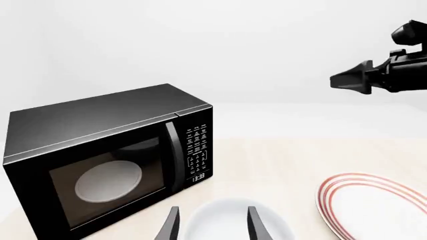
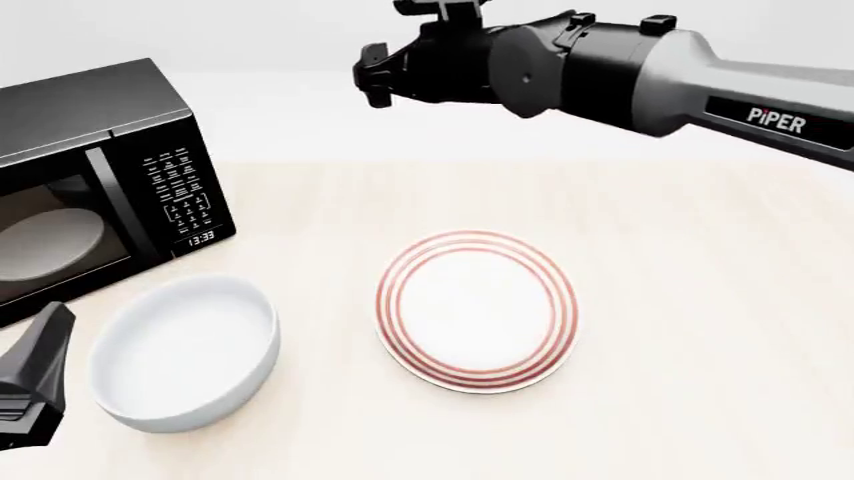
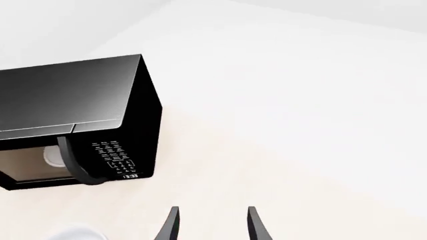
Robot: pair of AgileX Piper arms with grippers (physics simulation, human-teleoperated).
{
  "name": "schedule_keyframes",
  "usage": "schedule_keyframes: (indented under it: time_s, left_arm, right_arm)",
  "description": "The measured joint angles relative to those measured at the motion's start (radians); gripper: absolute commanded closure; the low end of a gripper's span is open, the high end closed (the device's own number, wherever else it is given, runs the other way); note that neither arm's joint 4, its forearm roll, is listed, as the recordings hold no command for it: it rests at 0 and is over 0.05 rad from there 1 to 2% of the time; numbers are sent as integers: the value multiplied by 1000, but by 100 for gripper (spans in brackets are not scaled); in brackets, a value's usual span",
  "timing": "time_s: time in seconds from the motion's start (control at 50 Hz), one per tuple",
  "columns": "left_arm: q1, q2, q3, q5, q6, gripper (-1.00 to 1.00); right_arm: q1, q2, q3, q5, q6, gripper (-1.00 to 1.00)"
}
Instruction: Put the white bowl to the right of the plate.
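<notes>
Nearest the arms, the left claw hangs with jaws apart and empty just short of the white bowl, which sits on the bench left of the plate, below the microwave. The right claw, also parted and empty, is raised high beyond the plate. Judgement: pinch the bowl's near rim wall squarely, lift it clear, and carry it over the plate without clipping it.
</notes>
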Motion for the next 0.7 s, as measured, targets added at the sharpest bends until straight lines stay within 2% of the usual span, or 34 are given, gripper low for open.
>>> schedule_keyframes:
  time_s: [0.4, 0.7]
  left_arm:
    - [0, 0, 0, 0, 0, -100]
    - [0, 0, 0, 0, 0, -100]
  right_arm:
    - [73, 234, -332, 162, 102, -100]
    - [127, 360, -459, 193, 190, -100]
